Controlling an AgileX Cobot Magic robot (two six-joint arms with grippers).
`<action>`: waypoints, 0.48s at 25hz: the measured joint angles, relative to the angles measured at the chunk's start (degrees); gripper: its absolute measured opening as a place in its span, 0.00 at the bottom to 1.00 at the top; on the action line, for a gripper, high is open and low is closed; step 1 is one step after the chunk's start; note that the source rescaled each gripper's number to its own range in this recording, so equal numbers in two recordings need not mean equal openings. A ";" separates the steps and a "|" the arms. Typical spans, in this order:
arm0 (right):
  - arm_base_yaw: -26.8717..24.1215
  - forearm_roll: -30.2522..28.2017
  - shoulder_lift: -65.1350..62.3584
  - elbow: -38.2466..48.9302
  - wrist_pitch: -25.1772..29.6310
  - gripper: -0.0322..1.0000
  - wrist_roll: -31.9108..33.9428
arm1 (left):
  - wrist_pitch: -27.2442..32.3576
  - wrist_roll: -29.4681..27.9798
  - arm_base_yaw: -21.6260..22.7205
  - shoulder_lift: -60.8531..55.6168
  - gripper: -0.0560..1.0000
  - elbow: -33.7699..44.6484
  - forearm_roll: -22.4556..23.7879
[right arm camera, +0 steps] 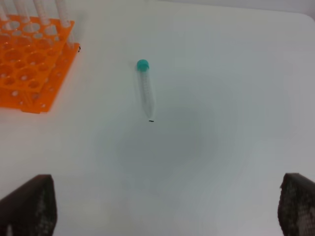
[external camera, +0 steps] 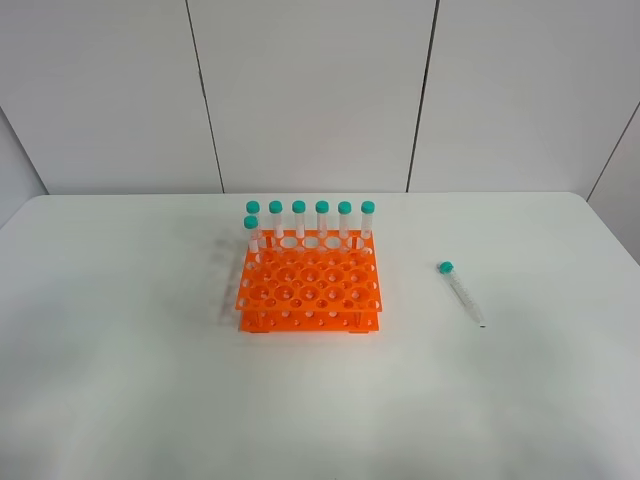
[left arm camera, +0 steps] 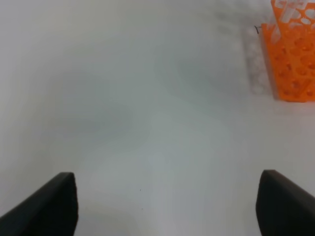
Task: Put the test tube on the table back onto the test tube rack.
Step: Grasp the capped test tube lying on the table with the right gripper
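**Ext. high view:** The white table (external camera: 120,340) fills the lower part of the pic; its front & side edges are cut off by the frame. The orange rack (external camera: 310,290) sits near the centre. Seven green-capped racked tubes (external camera: 322,222) stand upright in it: six along the back row, one a row nearer at the left end. The loose tube (external camera: 463,296) lies flat on the table to the right of the rack, well apart from it, cap toward the far side, tip toward the near side. Its print is too small to read. Both arms are out of frame here.

**Left wrist view:** Blurry pic. Of the left gripper (left arm camera: 167,176) only two dark fingertips (left arm camera: 47,206) show, cut off by the frame edge. They are set wide apart w/ bare table between, so the jaws are released & hold nothing. One corner of the rack (left arm camera: 293,64) shows, the rest cut off; the clear tube bottoms in it are hard to make out. The loose tube is outside this view.

**Right wrist view:** The right gripper (right arm camera: 167,179) shows only two dark fingertips (right arm camera: 29,206), also cut off by the frame. They are spread wide, jaws released, nothing grasped. The loose tube (right arm camera: 146,91) lies on the table ahead of the fingers, apart from both, w/ a small dark mark at its tip. Part of the rack (right arm camera: 29,69) sits near it, not touching. The racked tubes (right arm camera: 64,19) show lower parts only, caps cut off.
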 joint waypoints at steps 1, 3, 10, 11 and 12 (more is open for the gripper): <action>0.00 0.00 0.00 0.00 0.00 1.00 0.00 | 0.00 0.00 0.00 0.00 1.00 0.00 0.00; 0.00 0.00 0.00 0.00 0.00 1.00 0.00 | 0.00 0.00 0.00 0.00 1.00 0.00 0.00; 0.00 0.00 0.08 0.00 0.00 1.00 0.00 | 0.00 0.00 0.00 0.00 1.00 0.00 0.00; 0.00 0.00 0.69 -0.40 0.00 1.00 0.00 | 0.00 0.00 0.00 0.00 1.00 0.00 0.00; 0.00 0.00 2.13 -1.00 0.00 1.00 0.00 | 0.00 0.00 0.00 0.00 1.00 0.00 0.00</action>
